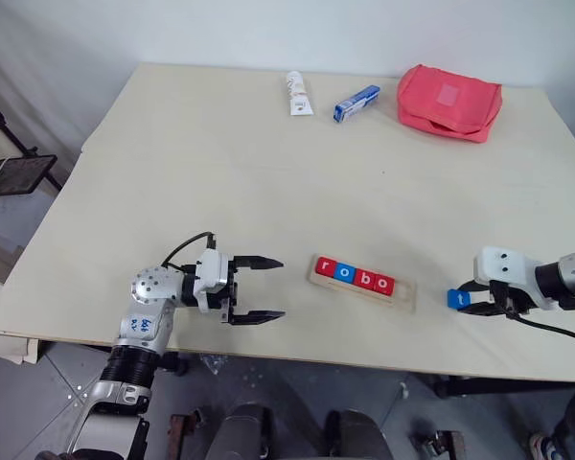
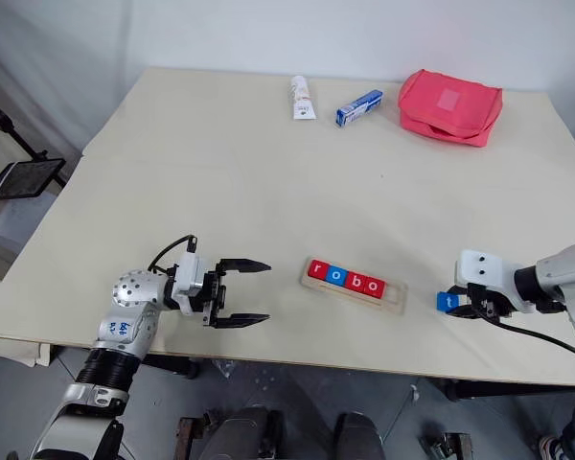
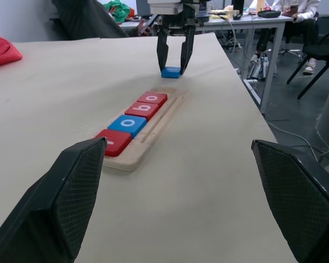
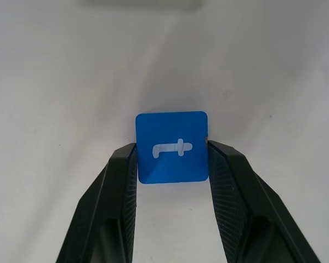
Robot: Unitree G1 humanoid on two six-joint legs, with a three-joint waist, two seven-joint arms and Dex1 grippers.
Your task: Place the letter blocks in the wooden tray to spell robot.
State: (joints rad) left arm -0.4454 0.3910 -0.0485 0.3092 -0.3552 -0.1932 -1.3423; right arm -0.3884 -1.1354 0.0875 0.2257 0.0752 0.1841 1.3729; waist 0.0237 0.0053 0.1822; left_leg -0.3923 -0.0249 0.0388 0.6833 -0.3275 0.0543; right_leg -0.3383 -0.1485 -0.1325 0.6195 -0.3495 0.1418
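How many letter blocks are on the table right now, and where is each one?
5. Four sit in the wooden tray: red r, blue o, red b, red o. The blue t lies on the table between the right end effector's fingers.

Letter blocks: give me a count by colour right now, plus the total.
Red letter blocks: 3, r, b and o, all in the wooden tray.
Blue letter blocks: 2, o in the tray, t on the table between the right gripper's fingers.
Total: 5
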